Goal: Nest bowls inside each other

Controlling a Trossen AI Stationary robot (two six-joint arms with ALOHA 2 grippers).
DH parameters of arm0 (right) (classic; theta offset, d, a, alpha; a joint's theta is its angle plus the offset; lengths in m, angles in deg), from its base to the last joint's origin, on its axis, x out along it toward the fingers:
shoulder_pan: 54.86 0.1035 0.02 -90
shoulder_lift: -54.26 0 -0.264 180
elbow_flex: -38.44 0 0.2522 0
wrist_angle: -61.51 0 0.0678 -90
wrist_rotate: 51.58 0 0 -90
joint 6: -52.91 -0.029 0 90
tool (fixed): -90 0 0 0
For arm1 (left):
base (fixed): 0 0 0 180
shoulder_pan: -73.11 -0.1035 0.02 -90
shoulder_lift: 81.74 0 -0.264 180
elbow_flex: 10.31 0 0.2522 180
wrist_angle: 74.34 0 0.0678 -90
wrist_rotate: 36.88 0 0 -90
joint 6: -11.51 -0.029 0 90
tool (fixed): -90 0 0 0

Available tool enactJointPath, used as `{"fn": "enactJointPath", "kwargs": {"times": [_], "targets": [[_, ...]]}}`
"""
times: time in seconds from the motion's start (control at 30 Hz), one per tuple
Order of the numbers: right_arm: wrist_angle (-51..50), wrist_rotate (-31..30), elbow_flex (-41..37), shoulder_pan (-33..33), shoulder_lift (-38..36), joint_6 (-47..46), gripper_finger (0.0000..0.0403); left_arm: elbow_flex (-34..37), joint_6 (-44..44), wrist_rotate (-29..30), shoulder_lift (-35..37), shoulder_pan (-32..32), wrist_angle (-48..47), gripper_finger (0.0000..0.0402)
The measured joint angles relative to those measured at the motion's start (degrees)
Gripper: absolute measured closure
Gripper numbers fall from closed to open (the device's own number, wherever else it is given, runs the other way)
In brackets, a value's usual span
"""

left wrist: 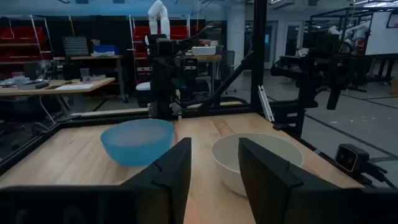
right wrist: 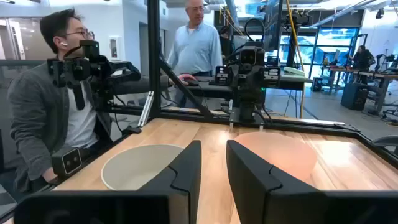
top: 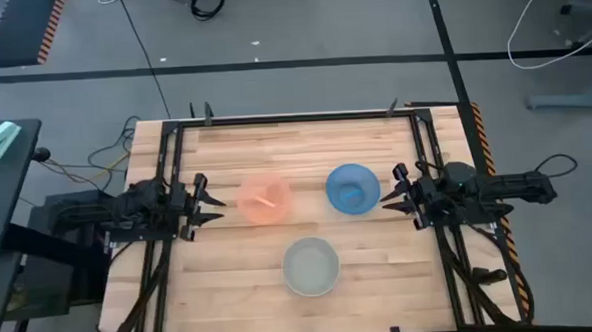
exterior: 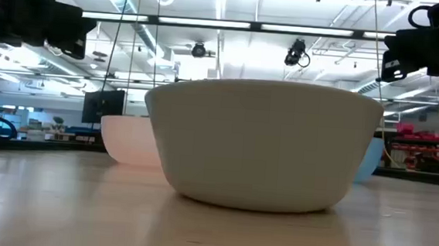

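Three bowls stand upright on their bases on the wooden table, apart from one another. The salmon-pink bowl (top: 265,199) sits left of centre, the blue bowl (top: 352,189) right of centre, and the pale grey-white bowl (top: 310,265) nearer the near edge. My left gripper (top: 216,203) is open, level with the pink bowl and just to its left. My right gripper (top: 389,197) is open, just right of the blue bowl. The left wrist view shows the blue bowl (left wrist: 137,140) and grey-white bowl (left wrist: 255,158); the right wrist view shows the grey-white bowl (right wrist: 140,165) and pink bowl (right wrist: 280,155).
A black metal frame (top: 294,117) runs around the table's edges. In the low view the grey-white bowl (exterior: 261,141) stands close in front, with pink (exterior: 129,140) and blue (exterior: 368,160) behind. Two people (right wrist: 50,99) are beyond the table's left side in the right wrist view.
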Motion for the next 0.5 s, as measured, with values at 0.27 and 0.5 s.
{"fn": "enactJointPath", "kwargs": {"times": [0.27, 0.5], "targets": [[0.02, 0.0, 0.0, 0.02, 0.02, 0.0, 0.0319, 0.0, 0.02, 0.0, 0.02, 0.0, 0.0, 0.0256], [0.0, 0.0, 0.0, 0.0, 0.02, 0.0, 0.0319, 0.0, 0.02, 0.0, 0.0, 0.0, 0.0, 0.0256]]}}
